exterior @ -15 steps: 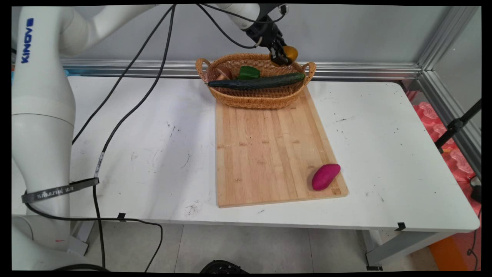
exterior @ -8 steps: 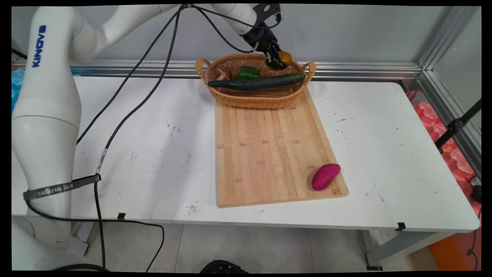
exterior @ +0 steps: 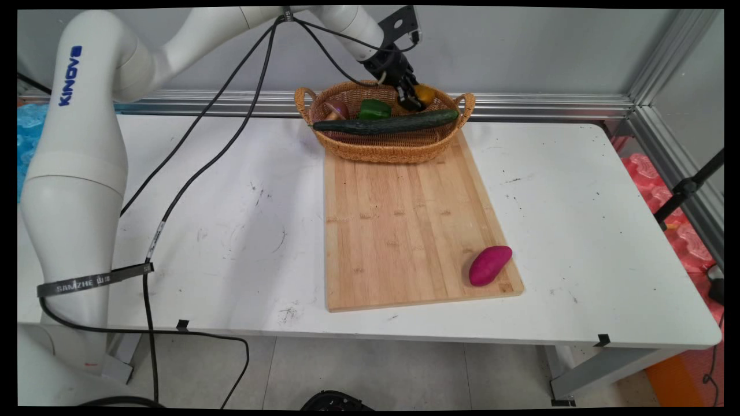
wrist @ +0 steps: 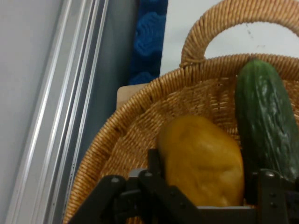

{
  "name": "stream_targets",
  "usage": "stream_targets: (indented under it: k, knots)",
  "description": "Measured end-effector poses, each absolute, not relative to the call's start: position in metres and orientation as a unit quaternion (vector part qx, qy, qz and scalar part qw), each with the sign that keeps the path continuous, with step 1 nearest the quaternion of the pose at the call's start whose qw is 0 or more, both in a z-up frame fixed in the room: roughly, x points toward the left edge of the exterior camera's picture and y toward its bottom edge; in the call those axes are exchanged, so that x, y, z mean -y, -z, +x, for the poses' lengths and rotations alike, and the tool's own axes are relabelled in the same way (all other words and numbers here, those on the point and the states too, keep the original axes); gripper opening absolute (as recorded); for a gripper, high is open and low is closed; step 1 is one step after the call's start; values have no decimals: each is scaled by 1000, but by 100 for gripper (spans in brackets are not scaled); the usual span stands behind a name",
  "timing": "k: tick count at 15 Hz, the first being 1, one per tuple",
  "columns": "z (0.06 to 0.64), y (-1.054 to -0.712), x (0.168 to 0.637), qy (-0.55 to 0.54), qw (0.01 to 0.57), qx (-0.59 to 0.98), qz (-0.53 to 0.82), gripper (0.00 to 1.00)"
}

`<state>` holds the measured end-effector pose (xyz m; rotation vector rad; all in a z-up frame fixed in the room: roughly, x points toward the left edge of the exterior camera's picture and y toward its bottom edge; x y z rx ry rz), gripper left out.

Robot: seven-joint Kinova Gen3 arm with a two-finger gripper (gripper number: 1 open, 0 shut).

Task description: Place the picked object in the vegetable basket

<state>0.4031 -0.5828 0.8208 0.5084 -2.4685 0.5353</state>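
Gripping a yellow-brown potato (exterior: 425, 92) between its two fingers, the hand (exterior: 411, 99) is seen low over the right end of a wicker basket (exterior: 381, 151), at the far edge of the worktop (exterior: 578, 231). In the hand view the potato (wrist: 203, 161) is pressed on both sides by the black fingers (wrist: 156, 163), so the hand (wrist: 205, 186) is closed onto it, only as wide apart as the potato itself. The potato is held inside the basket's rim (wrist: 140, 109), just beside the end of a dark green cucumber (wrist: 266, 116); whether it touches the basket floor cannot be told.

The cucumber (exterior: 387, 122) is laid lengthwise across the basket, from its left end to its right handle. Behind it a green pepper (exterior: 374, 108) is seen near the basket's middle, and a brownish onion-like thing (exterior: 336, 108) toward its left end. The basket is set on the far end of a wooden cutting board (exterior: 404, 231), which lies across the middle of the worktop from the far edge toward the near edge. A magenta sweet potato (exterior: 489, 265) is placed on the board's near right corner, well apart from the basket and the hand. Black cables (exterior: 196, 150) are hung from the arm over the worktop's left part.
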Motion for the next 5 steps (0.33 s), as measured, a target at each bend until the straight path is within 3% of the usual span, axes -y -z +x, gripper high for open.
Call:
stream_targets:
  k: [1,2,5]
  knots:
    - [404,-819,583,-199,278,920,189,0]
    - [404,-817,584,-198,278,921,189,100]
    - [406,-811,585,-195,276,922,189,100]
